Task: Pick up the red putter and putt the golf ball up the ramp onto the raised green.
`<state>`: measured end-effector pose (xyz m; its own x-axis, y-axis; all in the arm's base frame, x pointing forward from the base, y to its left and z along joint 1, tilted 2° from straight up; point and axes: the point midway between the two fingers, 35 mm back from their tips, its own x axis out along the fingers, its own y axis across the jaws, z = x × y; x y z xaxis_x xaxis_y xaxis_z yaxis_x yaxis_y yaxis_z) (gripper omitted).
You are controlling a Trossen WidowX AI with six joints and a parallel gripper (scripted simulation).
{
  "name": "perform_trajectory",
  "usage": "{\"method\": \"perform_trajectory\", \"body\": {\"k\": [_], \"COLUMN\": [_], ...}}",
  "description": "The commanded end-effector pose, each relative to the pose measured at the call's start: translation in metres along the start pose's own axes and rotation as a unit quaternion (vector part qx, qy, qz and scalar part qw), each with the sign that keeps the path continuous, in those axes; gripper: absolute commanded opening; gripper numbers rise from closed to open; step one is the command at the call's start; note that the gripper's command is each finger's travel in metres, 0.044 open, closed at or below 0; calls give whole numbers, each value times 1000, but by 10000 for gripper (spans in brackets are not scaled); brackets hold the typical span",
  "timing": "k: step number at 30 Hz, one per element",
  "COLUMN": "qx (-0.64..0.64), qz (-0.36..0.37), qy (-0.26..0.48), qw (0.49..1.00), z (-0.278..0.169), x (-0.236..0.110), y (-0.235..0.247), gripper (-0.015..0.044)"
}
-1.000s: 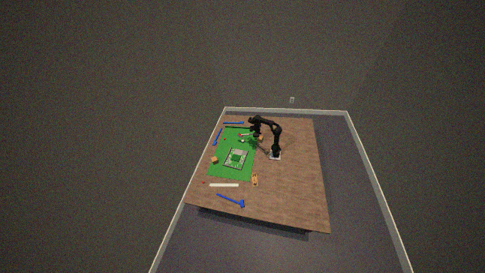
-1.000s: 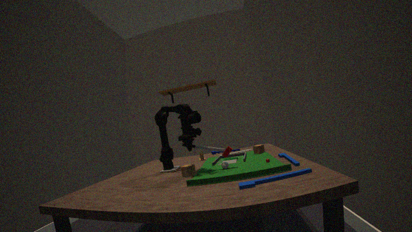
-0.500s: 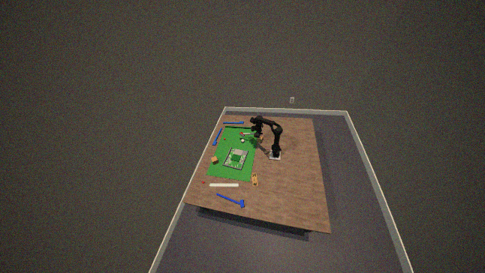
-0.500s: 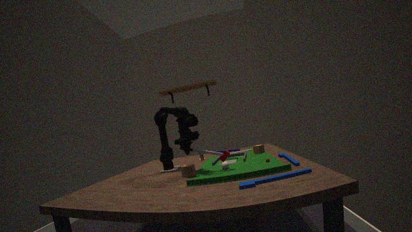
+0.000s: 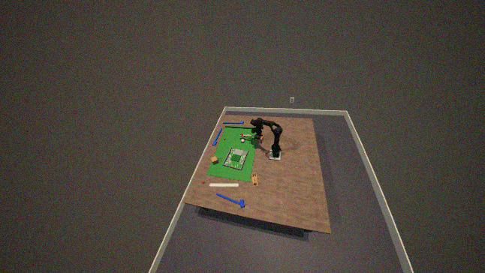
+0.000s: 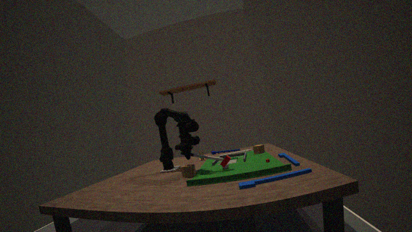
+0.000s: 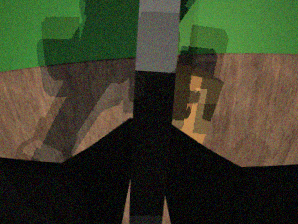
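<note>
So the gripper (image 5: 257, 137) (image 6: 189, 157) was clamped on the red putter (image 5: 242, 135) (image 6: 226, 162), its head right near the golf ball (image 5: 242, 141) (image 6: 226, 167). Risk imo: a crooked head angle could've sent the ball wide of the ramp (image 5: 240, 152).

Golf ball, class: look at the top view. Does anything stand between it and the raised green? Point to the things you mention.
Nothing visible blocks it. The pale ramp (image 5: 239, 152) (image 6: 233, 161) lies between the golf ball (image 5: 242, 141) (image 6: 226, 167) and raised green (image 5: 236, 157); the putter head (image 5: 242, 135) (image 6: 226, 162) is on the ball's other side.
</note>
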<state>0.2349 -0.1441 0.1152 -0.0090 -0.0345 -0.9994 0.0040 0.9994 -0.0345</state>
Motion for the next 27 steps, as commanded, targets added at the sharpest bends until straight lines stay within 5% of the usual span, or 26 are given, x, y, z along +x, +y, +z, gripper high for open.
{"method": "perform_trajectory", "body": {"k": [1, 27], "qx": [-1, 0], "qz": [-1, -1], "qy": [-2, -2], "qw": [1000, 1000], "z": [1, 1], "x": [6, 20], "y": [-1, -22], "gripper": [0, 0]}}
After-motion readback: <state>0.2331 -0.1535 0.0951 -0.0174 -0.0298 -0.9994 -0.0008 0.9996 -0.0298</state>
